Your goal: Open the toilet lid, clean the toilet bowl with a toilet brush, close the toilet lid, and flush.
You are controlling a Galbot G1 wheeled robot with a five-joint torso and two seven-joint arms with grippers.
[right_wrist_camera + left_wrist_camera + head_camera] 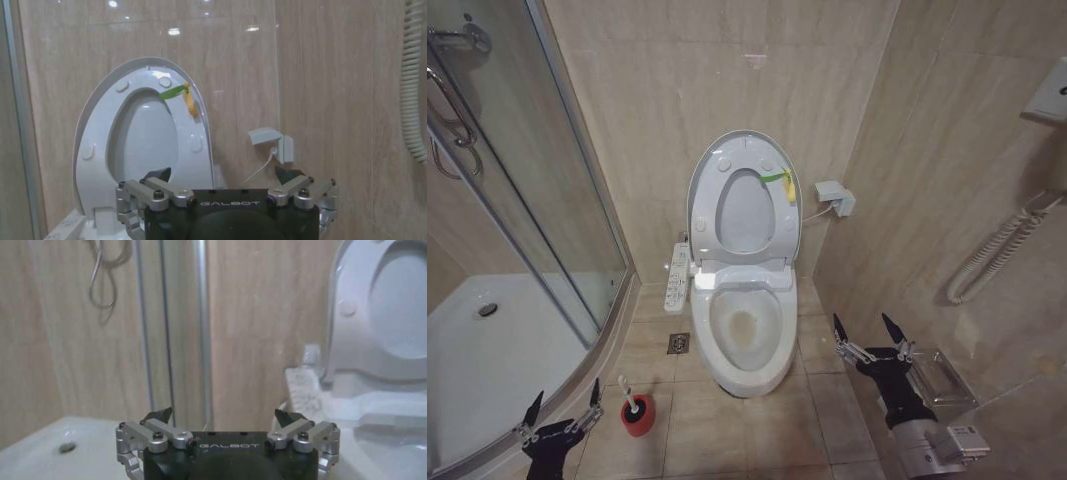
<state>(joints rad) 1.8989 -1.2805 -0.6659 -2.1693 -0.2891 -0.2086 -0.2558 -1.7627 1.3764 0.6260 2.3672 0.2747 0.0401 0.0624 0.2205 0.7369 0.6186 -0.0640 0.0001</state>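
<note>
Toilet bowl (747, 340) uncovered, toilet lid (743, 190) upright against wall. Toilet brush (630, 400) in red holder on floor, just beside left tool (560, 410), spread wide, empty. Right tool (872, 335) likewise. Risk: thin handle, light holder tips on off-centre grasp.

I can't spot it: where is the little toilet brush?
The white-handled toilet brush stands in its red cup on the floor, left of the white toilet bowl, beside the open left gripper.

We're in a small tiled bathroom: a white toilet bowl (747, 340) stands against beige wall tiles (727, 80), a curved glass shower enclosure (517, 230) sits beside it, and there's a floor drain (678, 343) in the tiles.
</note>
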